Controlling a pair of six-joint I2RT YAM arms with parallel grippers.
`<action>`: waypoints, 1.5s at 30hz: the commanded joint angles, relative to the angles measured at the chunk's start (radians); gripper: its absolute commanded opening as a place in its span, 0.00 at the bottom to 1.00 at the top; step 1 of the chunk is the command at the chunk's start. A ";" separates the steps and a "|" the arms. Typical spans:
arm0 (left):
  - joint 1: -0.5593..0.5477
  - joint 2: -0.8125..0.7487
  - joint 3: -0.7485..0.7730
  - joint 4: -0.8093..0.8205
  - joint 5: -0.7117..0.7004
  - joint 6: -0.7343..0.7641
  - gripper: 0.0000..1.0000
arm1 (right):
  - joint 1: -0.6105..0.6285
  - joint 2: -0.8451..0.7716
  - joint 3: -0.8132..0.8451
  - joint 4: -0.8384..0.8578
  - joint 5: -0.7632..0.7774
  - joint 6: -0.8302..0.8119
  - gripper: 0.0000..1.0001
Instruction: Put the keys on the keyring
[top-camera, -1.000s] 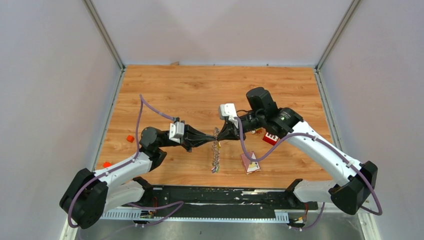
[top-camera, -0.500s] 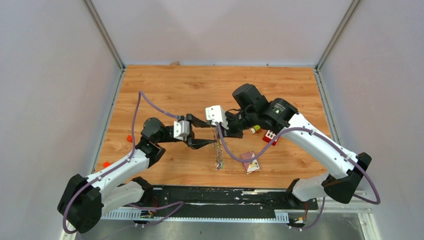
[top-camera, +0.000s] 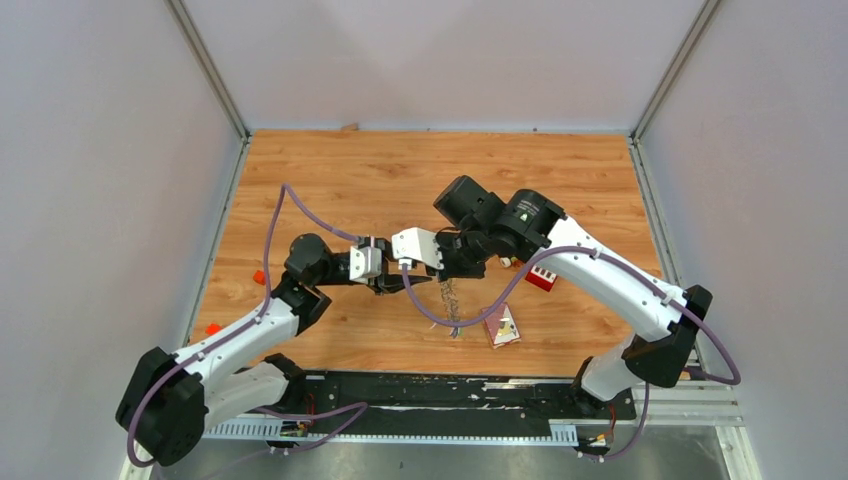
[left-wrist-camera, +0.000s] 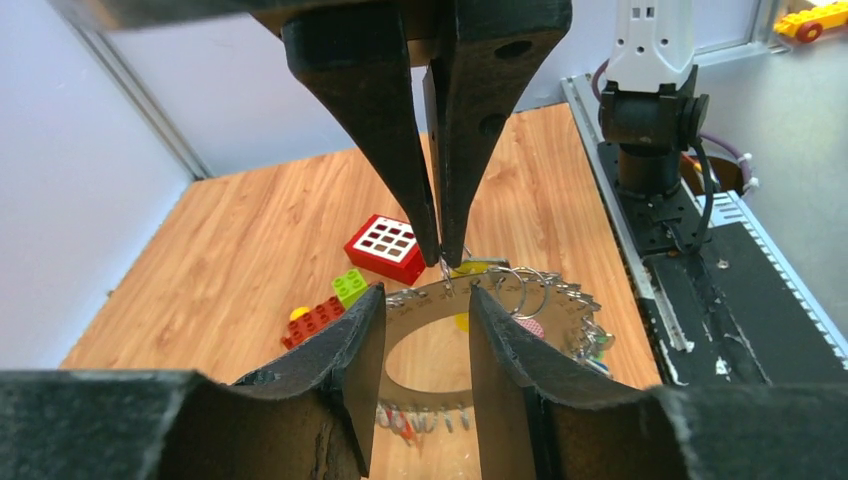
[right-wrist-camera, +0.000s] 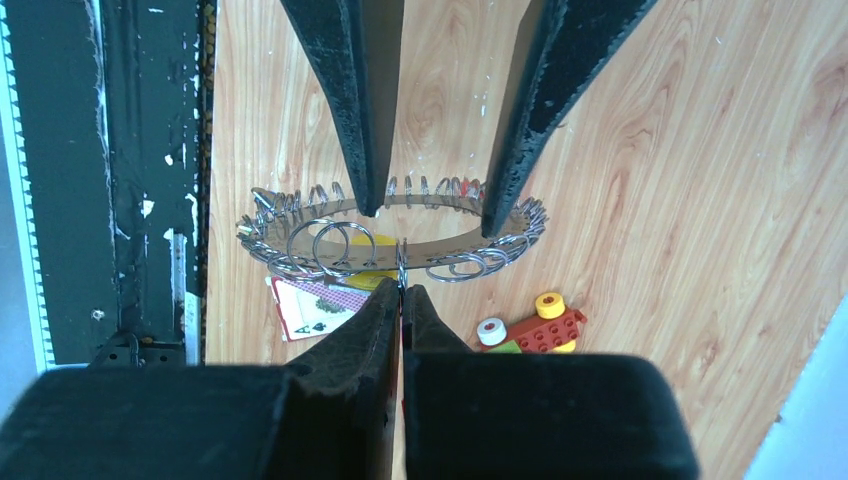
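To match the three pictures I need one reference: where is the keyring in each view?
Top external: keyring at centre, slightly low, hanging edge-on.
Left wrist: low centre, reaching right.
Right wrist: mid-picture, spread wide.
Shared landmark: the right gripper, shut on its wire.

This is a robotics lab test cell, not a home or shop. A wood-grain tabletop (top-camera: 380, 180) sits boxed in by plain pale walls (top-camera: 100, 150), with bare aluminium posts (top-camera: 205, 65) running up the upper corners of the top view. Along the bottom edge a black mounting rail (top-camera: 440, 392) carries the left arm (top-camera: 240, 335) and the right arm (top-camera: 610, 285), both trailing exposed purple cables (top-camera: 275, 225). Toy bricks (left-wrist-camera: 325, 310) lie loose on the wood at the left wrist view's centre left.
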 joint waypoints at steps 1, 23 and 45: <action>0.004 0.028 -0.032 0.172 0.017 -0.087 0.43 | 0.019 0.004 0.069 -0.002 0.063 0.000 0.00; -0.027 0.158 -0.075 0.397 -0.035 -0.176 0.35 | 0.031 0.035 0.082 0.037 0.058 0.037 0.00; -0.041 0.164 -0.061 0.348 -0.024 -0.176 0.11 | 0.032 0.033 0.084 0.050 0.050 0.057 0.00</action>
